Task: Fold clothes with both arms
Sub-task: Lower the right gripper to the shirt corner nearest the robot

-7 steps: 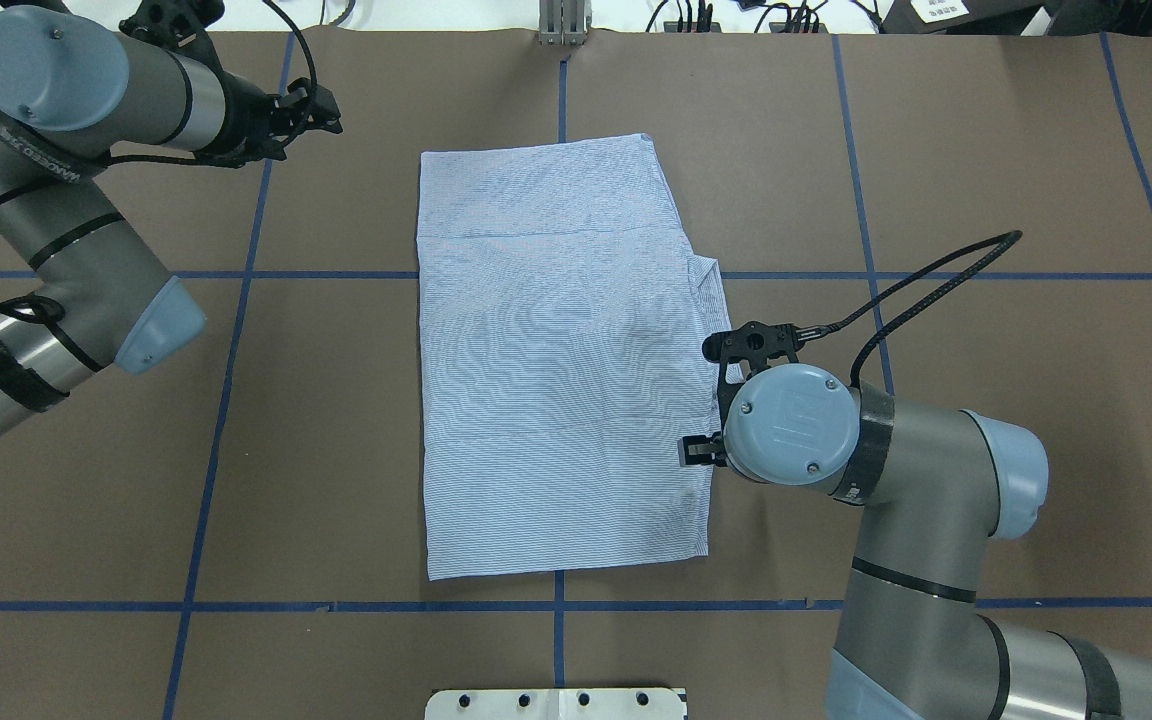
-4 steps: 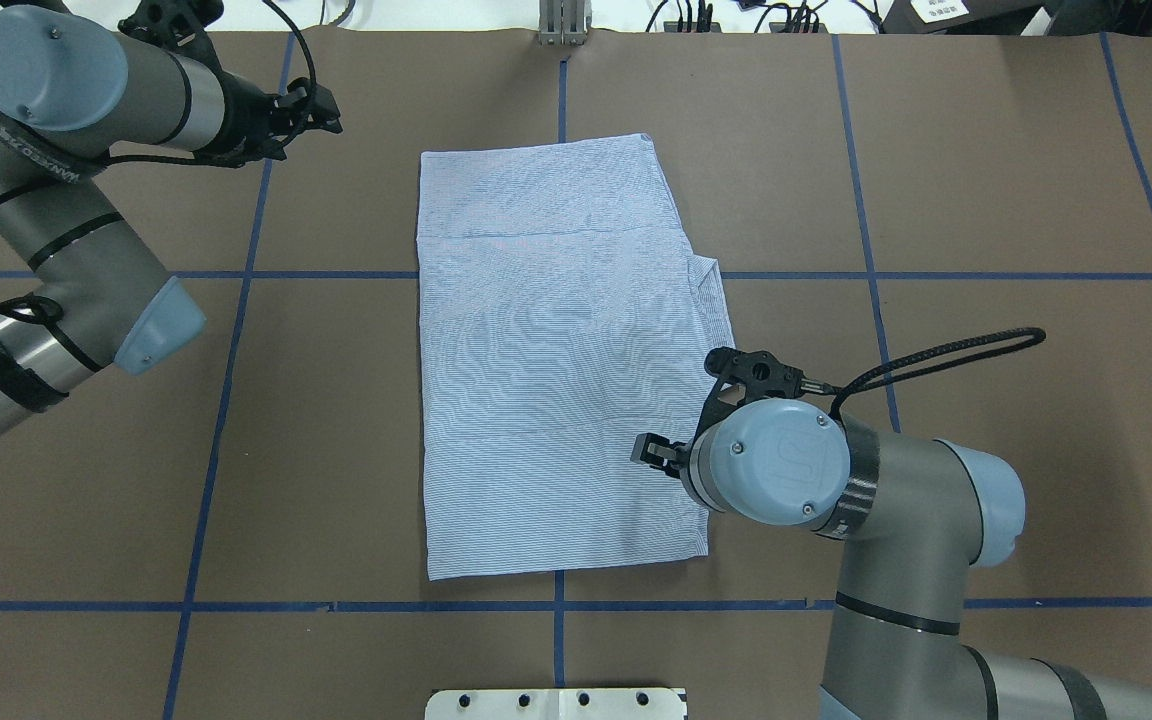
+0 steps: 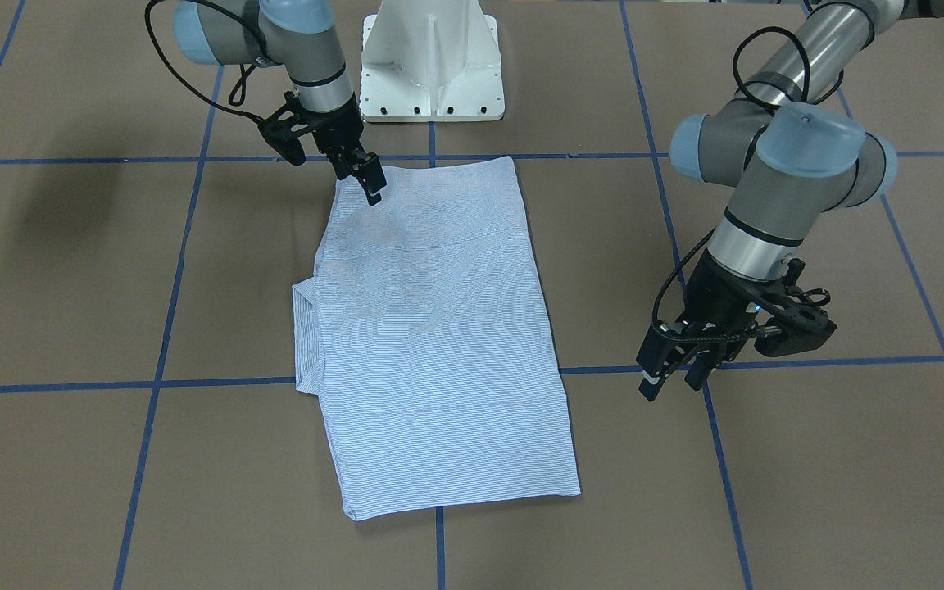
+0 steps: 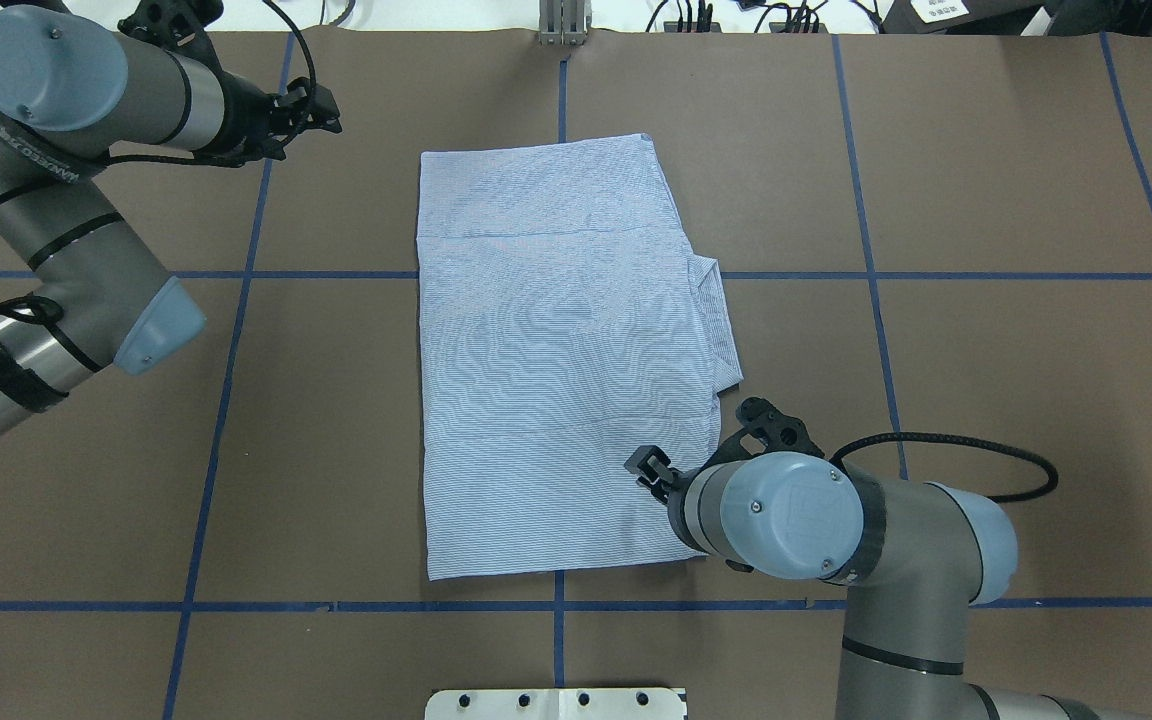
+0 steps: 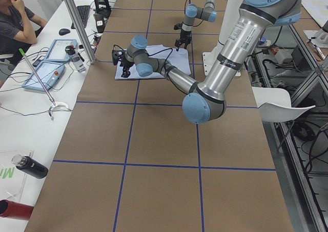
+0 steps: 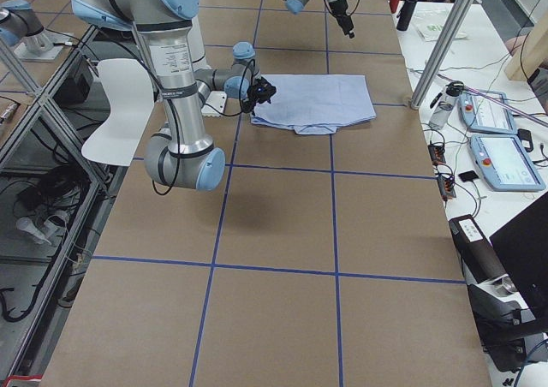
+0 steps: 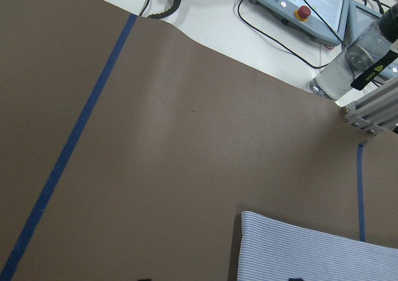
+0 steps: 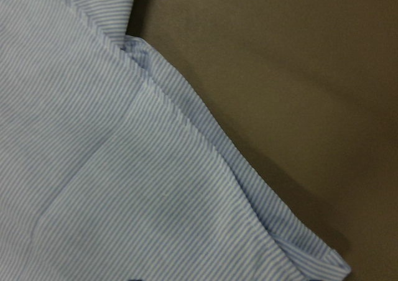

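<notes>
Everything that changed in the last second was on the right arm [image 4: 896, 540]. The shirt [image 4: 556, 380] lay flat on the worktop [image 4: 986, 200], straight out in front of the pedestal base [image 3: 431, 65]. It was already folded into a long rectangle with one short edge facing the base, and it had not shifted.

A second earlier the right pincer [image 4: 646, 468] had sat at the shirt's long edge on the base's right side, about midway out from the base. It then slid inward over the cloth and drew back toward the base as the wrist swung round. That left it over the shirt's corner nearest the base on that same side. Its jaws looked parted with nothing between them, and the right wrist view showed the layered edge lying flat and unpinched. Whether the tips touched the cloth could not be told.

The retreat uncovered the rest of a small tuck [image 4: 711, 290] of fabric poking out of that long edge, farther from the base. The left arm [image 4: 66, 250] had not moved. The left pincer [image 3: 673, 378] hung far out from the base on its left side, well apart from the shirt, jaws apart and empty.

This looked like the right arm lining up to grasp the near corner for the next fold. With the left arm not yet at its own corner, that fold had not begun. The grasp would need to catch every layer at that edge.
</notes>
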### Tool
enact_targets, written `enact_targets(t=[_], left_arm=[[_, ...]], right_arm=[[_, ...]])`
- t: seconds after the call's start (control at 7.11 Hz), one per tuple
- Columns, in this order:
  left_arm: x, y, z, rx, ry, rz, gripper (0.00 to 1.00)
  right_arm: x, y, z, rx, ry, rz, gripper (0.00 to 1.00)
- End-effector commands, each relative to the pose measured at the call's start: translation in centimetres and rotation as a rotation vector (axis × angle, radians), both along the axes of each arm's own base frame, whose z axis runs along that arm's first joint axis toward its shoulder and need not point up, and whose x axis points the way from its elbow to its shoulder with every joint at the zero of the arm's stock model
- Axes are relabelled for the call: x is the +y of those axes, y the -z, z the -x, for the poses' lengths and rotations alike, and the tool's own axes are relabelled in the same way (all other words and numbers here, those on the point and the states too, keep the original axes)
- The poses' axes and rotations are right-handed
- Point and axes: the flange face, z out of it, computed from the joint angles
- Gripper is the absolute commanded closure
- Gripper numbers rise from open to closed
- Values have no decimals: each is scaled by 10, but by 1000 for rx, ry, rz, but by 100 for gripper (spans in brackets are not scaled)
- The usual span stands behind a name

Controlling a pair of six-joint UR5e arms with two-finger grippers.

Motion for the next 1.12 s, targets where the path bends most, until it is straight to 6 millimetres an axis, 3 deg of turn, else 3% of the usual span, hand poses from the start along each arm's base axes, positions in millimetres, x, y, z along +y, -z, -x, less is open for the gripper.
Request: enact_targets(t=[0.0,0.42,0.7,0.98], left_arm=[[2,5,2,0,0,1,21],[2,4,2,-1,0,2,21],[2,4,1,0,-1,3,21],[4,4,-1,10,5,18,21]], right_arm=[[2,-15,9,4,-29,27,15],[0,-12,7,9,-31,27,21],[-6,-4,-5,2,-37,31,21],[3,-10,-4,58,-29,40,21]])
